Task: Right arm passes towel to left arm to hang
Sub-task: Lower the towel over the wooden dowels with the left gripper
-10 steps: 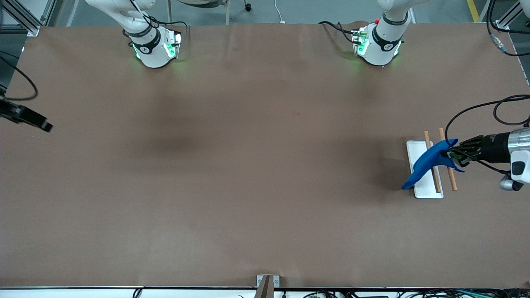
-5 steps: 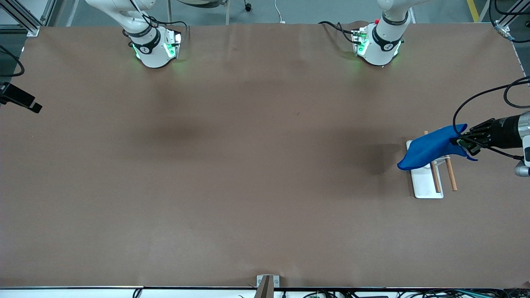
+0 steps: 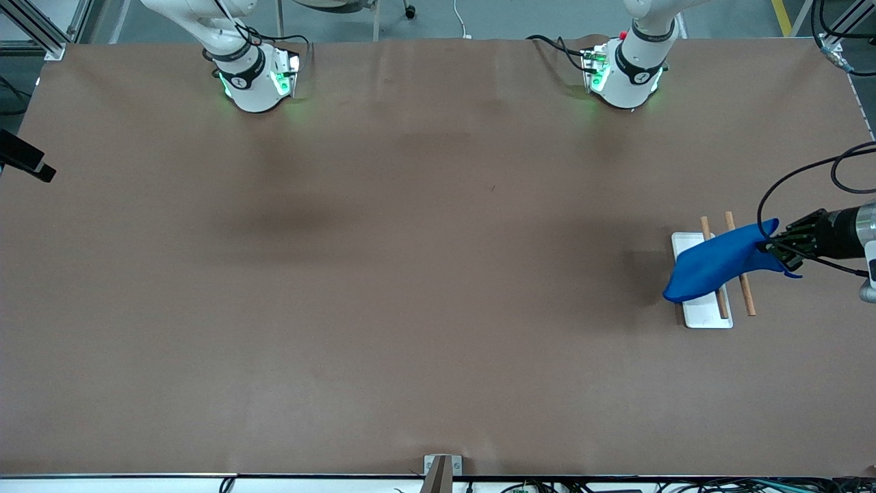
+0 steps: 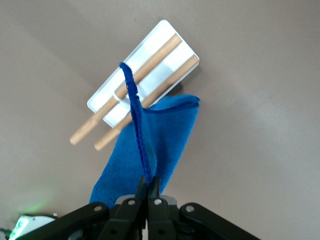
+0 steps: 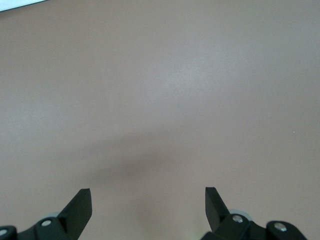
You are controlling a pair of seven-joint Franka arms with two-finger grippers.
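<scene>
Left gripper (image 3: 777, 246) pinched tight on towel (image 3: 715, 262), dangling over white rack (image 3: 705, 316) with 2 wooden rods (image 3: 746, 296), perhaps brushing them. Right gripper (image 5: 148, 200) spread wide, holding nothing, waiting above bare table (image 3: 383, 287)

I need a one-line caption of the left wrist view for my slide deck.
Left gripper shut on the blue towel, holding it above the white rack and its two wooden rods.
</scene>
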